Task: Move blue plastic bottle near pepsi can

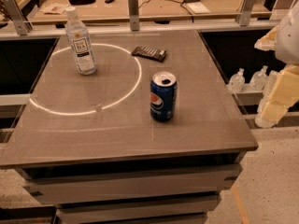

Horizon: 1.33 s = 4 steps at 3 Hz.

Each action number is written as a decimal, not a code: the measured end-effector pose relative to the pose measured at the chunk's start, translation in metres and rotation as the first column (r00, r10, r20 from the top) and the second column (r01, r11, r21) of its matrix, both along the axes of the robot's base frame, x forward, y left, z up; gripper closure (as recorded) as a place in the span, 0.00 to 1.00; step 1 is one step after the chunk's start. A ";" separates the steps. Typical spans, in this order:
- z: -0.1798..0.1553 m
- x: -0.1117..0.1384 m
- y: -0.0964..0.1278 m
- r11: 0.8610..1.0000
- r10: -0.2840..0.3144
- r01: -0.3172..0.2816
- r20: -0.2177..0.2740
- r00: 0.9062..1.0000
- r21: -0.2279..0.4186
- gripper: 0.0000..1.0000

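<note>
blue plastic bottle (80, 43): upright, far left on the table (210, 120)
pepsi can (163, 97): between bottle and gripper
gripper (275, 101): right edge, well apart from bottle; it is open

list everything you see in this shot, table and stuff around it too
blue plastic bottle: 1, clear with white cap and label, upright at the table's back left
pepsi can: 1, blue with silver top, upright near the table's middle
snack wrapper: 1, dark, lying flat behind the can
light ring: 1, white, on the table's left half
table: 1, grey-brown, centre of view
pump bottles: at least 2, clear, on a lower ledge right of the table
back desk: 1, tan, behind the table, with cables and papers on it
gripper: 1, cream, at the right edge of view beside the table, far from bottle and can
</note>
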<state>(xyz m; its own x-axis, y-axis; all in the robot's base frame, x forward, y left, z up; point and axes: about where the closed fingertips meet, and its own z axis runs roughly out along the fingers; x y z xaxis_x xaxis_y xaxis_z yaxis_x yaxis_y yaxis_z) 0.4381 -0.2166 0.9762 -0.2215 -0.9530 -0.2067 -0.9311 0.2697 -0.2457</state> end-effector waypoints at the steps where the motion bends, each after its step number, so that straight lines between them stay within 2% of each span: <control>1: 0.000 0.000 0.000 1.000 0.000 0.000 0.000 1.000 0.000 0.00; 2: 0.004 -0.001 -0.002 0.998 -0.037 0.037 -0.002 0.999 0.052 0.00; 3: 0.009 0.019 0.001 0.993 -0.078 0.079 -0.022 0.997 0.086 0.00; 4: 0.032 0.055 0.027 0.984 -0.092 0.092 -0.008 0.996 0.154 0.00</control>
